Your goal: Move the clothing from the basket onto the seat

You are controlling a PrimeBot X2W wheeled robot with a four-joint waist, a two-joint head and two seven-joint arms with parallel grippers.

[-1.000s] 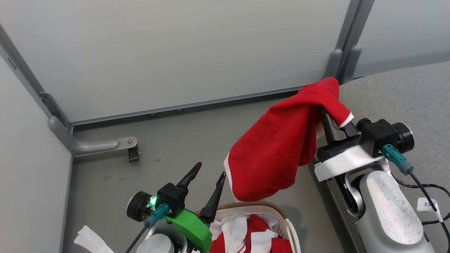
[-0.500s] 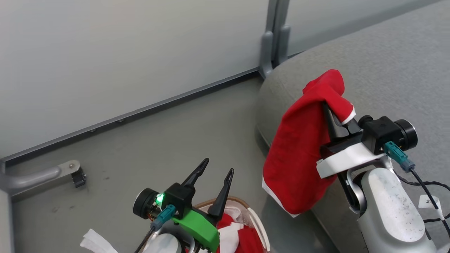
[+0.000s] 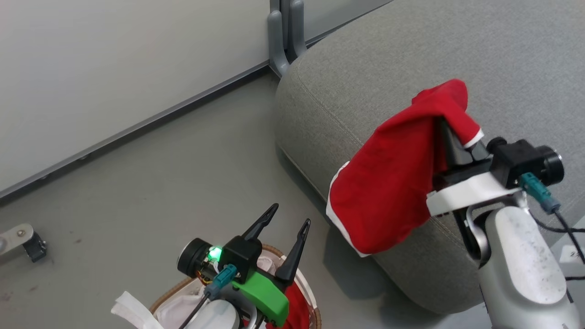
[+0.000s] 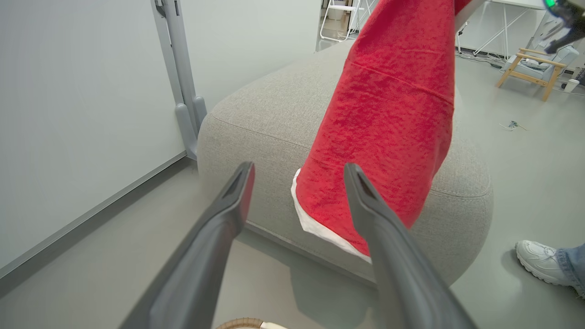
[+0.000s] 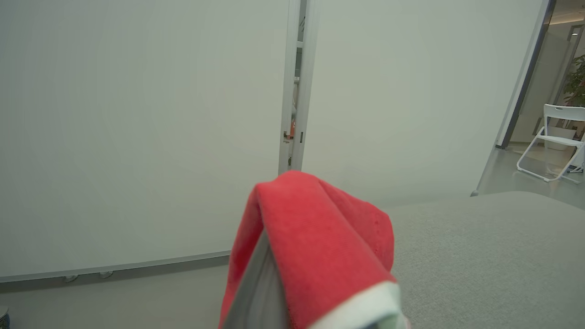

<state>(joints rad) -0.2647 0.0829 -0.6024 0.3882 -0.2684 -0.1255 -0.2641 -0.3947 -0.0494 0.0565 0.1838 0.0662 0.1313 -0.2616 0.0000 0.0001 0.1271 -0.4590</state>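
A red piece of clothing [image 3: 388, 183] with a white edge hung from the right claw [image 3: 450, 139], which was pinched tight on it, over the round corner of the grey seat [image 3: 365, 68]. More red clothes [image 3: 297, 306] lay in the basket [image 3: 312, 306] on the floor [image 3: 160, 183]. The left claw [image 3: 290, 214] hovered above it, fingers wide apart, empty.

Garment: red garment [image 5: 315, 246] with a white hem, near middle, draped over a grey finger [image 5: 257, 292].
Sofa: grey sofa [image 5: 480, 256], right of the garment.
Wall: pale panels [image 5: 137, 137], far, with a post [image 5: 292, 91] between them.
Chair: white folding chair [image 5: 555, 137], far right.
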